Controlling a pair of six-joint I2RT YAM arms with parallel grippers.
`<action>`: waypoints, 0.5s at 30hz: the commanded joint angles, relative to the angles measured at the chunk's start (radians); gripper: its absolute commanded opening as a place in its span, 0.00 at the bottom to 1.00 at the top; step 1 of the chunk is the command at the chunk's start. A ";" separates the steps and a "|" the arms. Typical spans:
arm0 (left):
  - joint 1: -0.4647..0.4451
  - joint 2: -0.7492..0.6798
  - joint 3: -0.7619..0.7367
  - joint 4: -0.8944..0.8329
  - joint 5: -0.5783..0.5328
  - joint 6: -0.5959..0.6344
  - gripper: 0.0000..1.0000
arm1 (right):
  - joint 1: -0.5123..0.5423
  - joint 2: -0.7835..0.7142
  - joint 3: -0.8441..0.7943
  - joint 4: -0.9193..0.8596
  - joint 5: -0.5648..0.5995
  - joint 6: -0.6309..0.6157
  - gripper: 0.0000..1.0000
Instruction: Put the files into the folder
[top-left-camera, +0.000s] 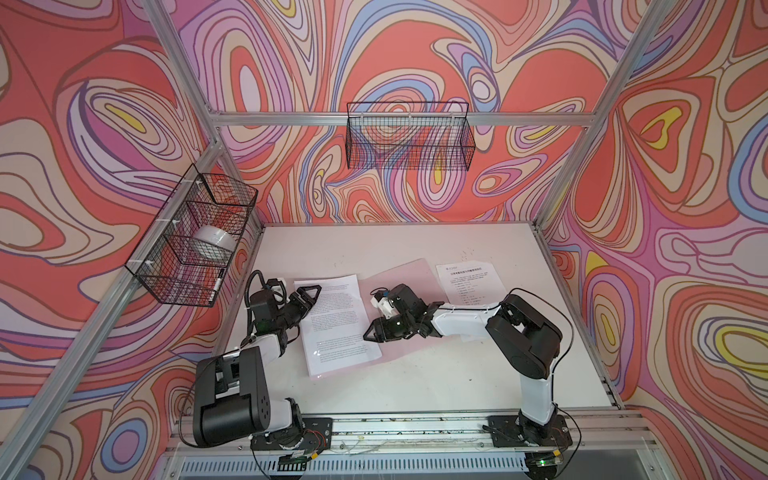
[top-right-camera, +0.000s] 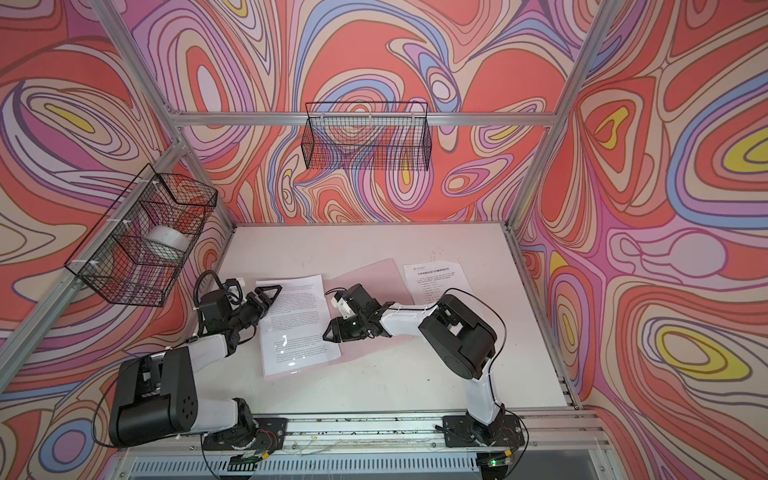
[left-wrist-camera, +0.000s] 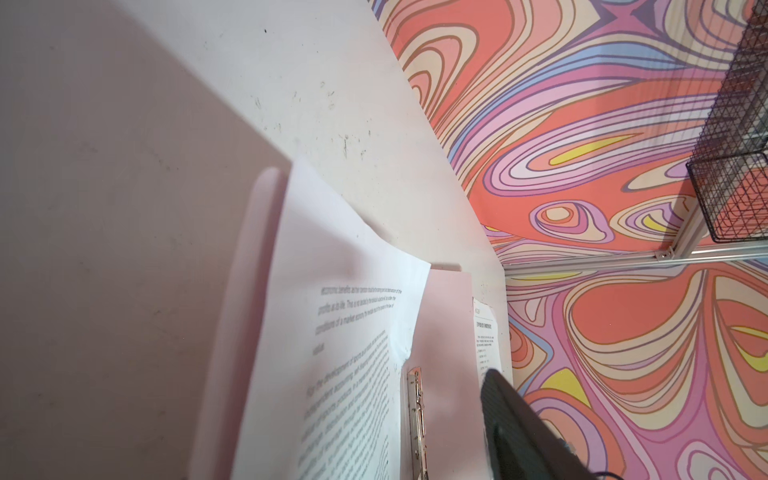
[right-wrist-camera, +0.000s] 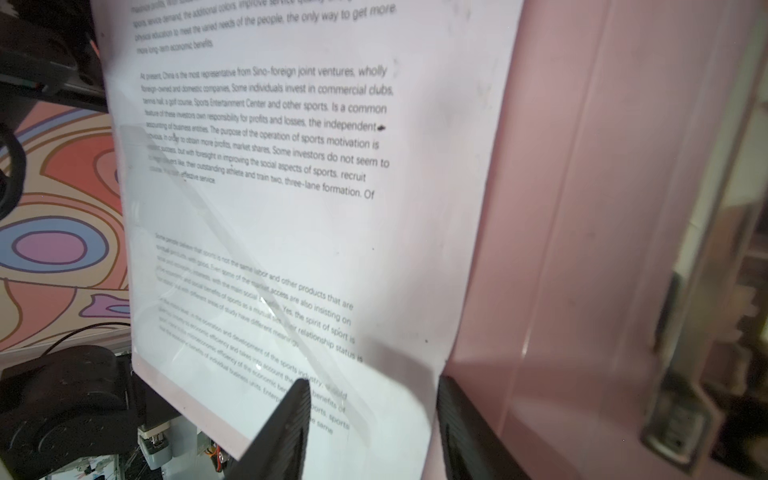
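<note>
Starting far left: I see a wire basket (top-left-camera: 174, 286) on the side frame, well left of the folder (top-left-camera: 403, 272); white bowl-like thing (top-left-camera: 214, 241) inside.
left gripper (top-left-camera: 315, 296): over the folder's far left corner, above the top corner of the text sheet (top-left-camera: 336, 324).
left claw: apart, I'd say; the wrist view shows one finger (left-wrist-camera: 523, 419) well off to one side, its mate hidden behind the sheet. I see nothing pinched.
text sheet: dense paragraphs, lying on the folder's left half and covering nearly all of it; a thin pink strip shows past its near edge. The corner by the left gripper looks curled up off the folder.
folder: open, pale pink, lying skewed on the white table (top-left-camera: 415, 386); right half bare.
clip (left-wrist-camera: 417, 415): metal, along the folder's spine, just beside the text sheet's edge.
right gripper (top-left-camera: 370, 331): low over the folder's middle, at the text sheet's right edge, pointing left.
right claw: apart; both fingers (right-wrist-camera: 286, 428) show in the wrist view with a clear gap, sheet edge and pink folder visible through it. Nothing clamped.
back basket (top-left-camera: 409, 137): wire, on the rear rail, well behind the folder.
list sheet (top-left-camera: 467, 278): heading plus list, flat on the table just right of the folder, near end partly hidden by the right arm (top-left-camera: 461, 322). I can't tell whether it overlaps the folder's edge.
</note>
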 joint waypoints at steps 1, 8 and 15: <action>-0.004 0.009 0.070 -0.045 -0.035 0.034 0.69 | 0.007 0.033 0.016 0.017 -0.020 0.022 0.51; 0.002 0.137 0.256 -0.065 -0.038 0.021 0.69 | 0.008 0.109 0.126 0.005 -0.040 0.077 0.51; 0.031 0.285 0.362 -0.005 -0.028 -0.015 0.71 | 0.009 0.193 0.265 -0.046 -0.021 0.103 0.53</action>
